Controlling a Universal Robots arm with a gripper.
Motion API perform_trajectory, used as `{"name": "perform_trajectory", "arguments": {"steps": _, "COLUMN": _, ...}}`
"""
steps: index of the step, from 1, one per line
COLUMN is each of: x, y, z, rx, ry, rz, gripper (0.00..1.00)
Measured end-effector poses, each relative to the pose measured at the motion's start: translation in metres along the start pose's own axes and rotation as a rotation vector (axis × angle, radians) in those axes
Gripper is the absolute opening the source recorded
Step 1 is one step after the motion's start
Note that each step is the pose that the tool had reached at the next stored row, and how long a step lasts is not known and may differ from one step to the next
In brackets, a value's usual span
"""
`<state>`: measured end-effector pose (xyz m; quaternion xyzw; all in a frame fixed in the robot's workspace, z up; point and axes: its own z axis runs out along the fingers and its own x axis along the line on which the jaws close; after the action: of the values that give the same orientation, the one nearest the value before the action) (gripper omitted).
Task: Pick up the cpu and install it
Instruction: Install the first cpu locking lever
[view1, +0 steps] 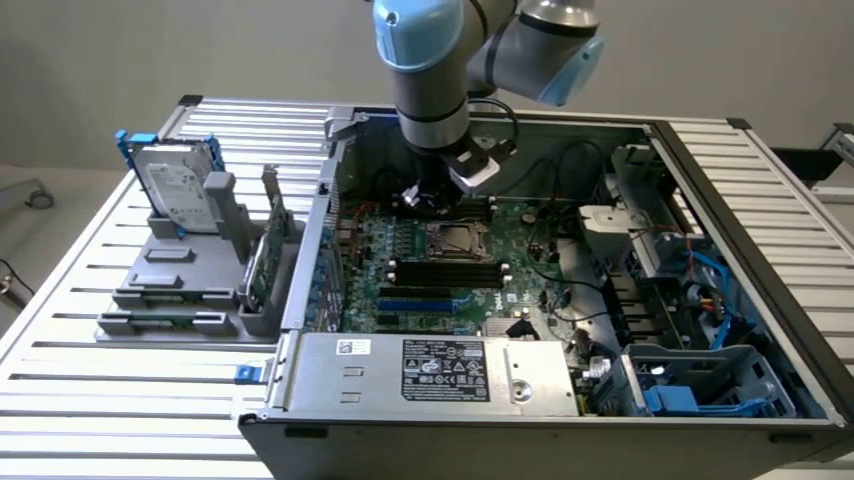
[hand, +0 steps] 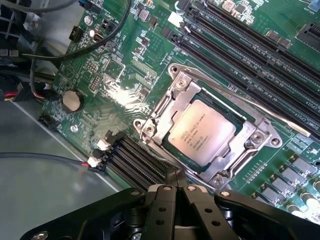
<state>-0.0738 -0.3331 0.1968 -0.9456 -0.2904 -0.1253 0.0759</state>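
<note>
Pale satin metal w/ fine print on lid of cpu (hand: 201, 132). Bright shiny metal on socket frame (hand: 161, 112). Glossy green lacquer, glare patch, on motherboard (hand: 120, 90). Matt black on gripper (hand: 175, 176). Ribbed dull alu on table (view1: 67, 370).

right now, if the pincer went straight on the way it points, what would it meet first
The pincer would probably meet the metal socket frame around the cpu, by the black slots; depth is unclear.
</note>
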Motion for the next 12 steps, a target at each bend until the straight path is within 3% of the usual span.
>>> {"name": "perform_trajectory", "arguments": {"steps": 12, "x": 0.0041, "y": 0.0035, "z": 0.0033, "rx": -0.0033, "ry": 0.0047, "rz": -0.001, "gripper": 0.11}}
